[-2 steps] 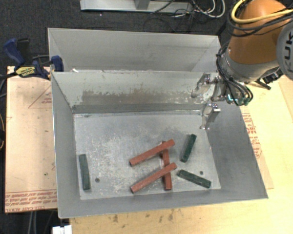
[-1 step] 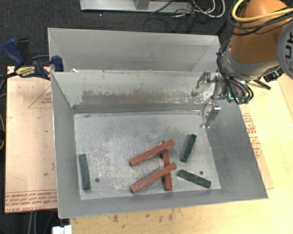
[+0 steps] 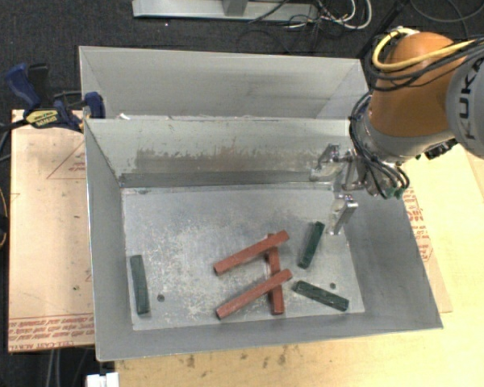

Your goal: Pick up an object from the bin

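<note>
My gripper (image 3: 337, 226) hangs low over the right side of the bin, empty. Just to its lower left lies a short dark green bar (image 3: 310, 244), tilted nearly upright, a small gap away. A second dark green bar (image 3: 321, 295) rests flat below that one, near the front right corner. Left of the first green bar, a long red-brown bar (image 3: 252, 253) lies slanted across the floor.
Two more red-brown bars (image 3: 254, 293) (image 3: 274, 280) cross each other in front of the slanted one. Another dark green bar (image 3: 139, 284) lies alone at the front left. The arm with its orange cover stands over the bin's right wall.
</note>
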You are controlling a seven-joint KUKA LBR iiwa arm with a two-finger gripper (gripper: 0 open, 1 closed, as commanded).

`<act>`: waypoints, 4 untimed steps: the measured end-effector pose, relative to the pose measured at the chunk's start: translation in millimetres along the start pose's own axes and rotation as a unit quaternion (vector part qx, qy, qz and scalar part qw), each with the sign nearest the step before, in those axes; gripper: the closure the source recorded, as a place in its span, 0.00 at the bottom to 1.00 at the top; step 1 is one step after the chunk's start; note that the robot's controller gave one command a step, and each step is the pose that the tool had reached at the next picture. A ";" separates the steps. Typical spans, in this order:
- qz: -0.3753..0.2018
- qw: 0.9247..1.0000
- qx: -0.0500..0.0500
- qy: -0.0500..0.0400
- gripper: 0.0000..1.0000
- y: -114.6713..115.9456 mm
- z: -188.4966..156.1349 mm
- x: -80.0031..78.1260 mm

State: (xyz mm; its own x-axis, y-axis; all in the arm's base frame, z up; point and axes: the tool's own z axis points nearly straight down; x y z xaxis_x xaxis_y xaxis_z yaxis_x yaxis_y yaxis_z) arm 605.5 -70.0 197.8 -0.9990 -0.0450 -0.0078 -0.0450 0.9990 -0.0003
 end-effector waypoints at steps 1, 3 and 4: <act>-0.103 0.995 -0.001 0.002 0.00 -10.4 46.6 10.0; -0.224 0.975 0.001 -0.007 1.00 -22.9 120.5 -18.9; -0.202 0.979 -0.001 0.001 1.00 -28.6 -19.4 -42.5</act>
